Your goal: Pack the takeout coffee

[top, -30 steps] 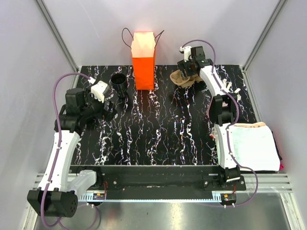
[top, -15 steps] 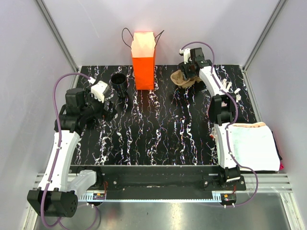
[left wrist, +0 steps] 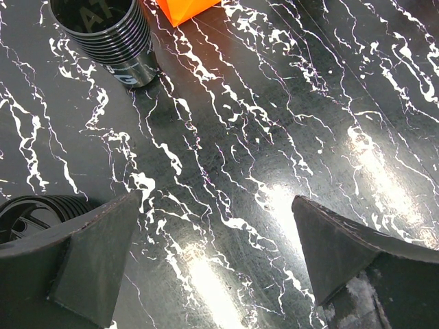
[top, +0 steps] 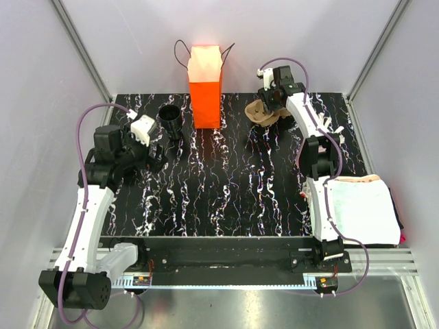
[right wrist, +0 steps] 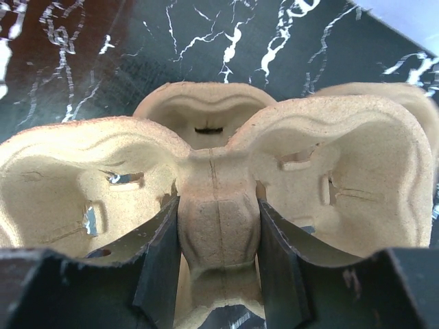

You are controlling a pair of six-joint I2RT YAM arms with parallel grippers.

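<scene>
A finger (left wrist: 89,260) of the left claw (left wrist: 216,199) hides most of a black ribbed object (left wrist: 31,214).

We find the paper bag (top: 205,86) standing at the far middle of the table (top: 226,199), a disposable cup (top: 169,120) left of it and the pulp cup tray (top: 258,113) right of it (all near the back edge). A folded cloth (top: 360,209) lies on the table's right side, nearer us.
</scene>
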